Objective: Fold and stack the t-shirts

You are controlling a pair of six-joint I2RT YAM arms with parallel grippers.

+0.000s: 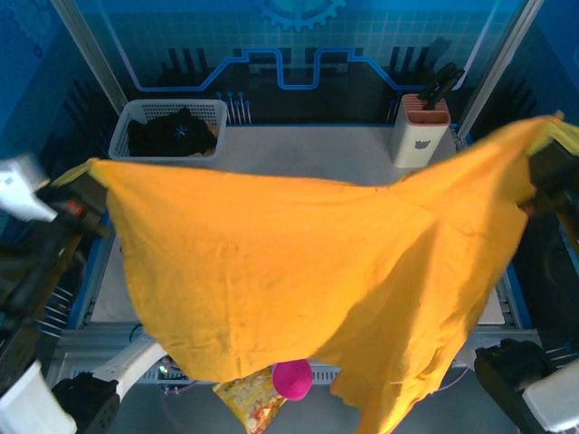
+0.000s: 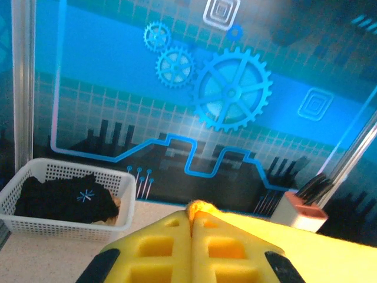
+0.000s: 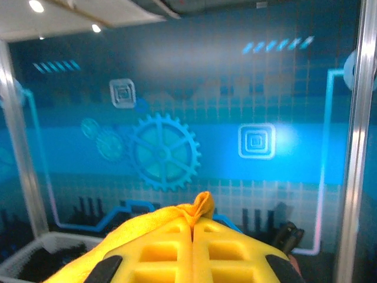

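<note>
The mustard-orange t-shirt [image 1: 298,262] hangs spread wide above the table, held up at two corners. My left gripper [image 1: 83,176] is shut on its left corner; a tuft of orange cloth [image 2: 200,206] pokes out between the yellow fingers [image 2: 159,242]. My right gripper [image 1: 550,145] is shut on the right corner, with a bunched tip of cloth [image 3: 202,206] pinched between its fingers [image 3: 230,244]. The black t-shirt [image 1: 170,134] with the blue starburst print [image 2: 85,196] lies crumpled in the white basket [image 1: 127,122] at the back left.
A beige knife block [image 1: 419,129] with black handles stands at the back right. A crinkly yellow-orange snack bag [image 1: 249,402] and a pink round object [image 1: 293,378] lie near the table's front edge, partly under the hanging shirt. Metal frame posts [image 1: 86,45] flank the table.
</note>
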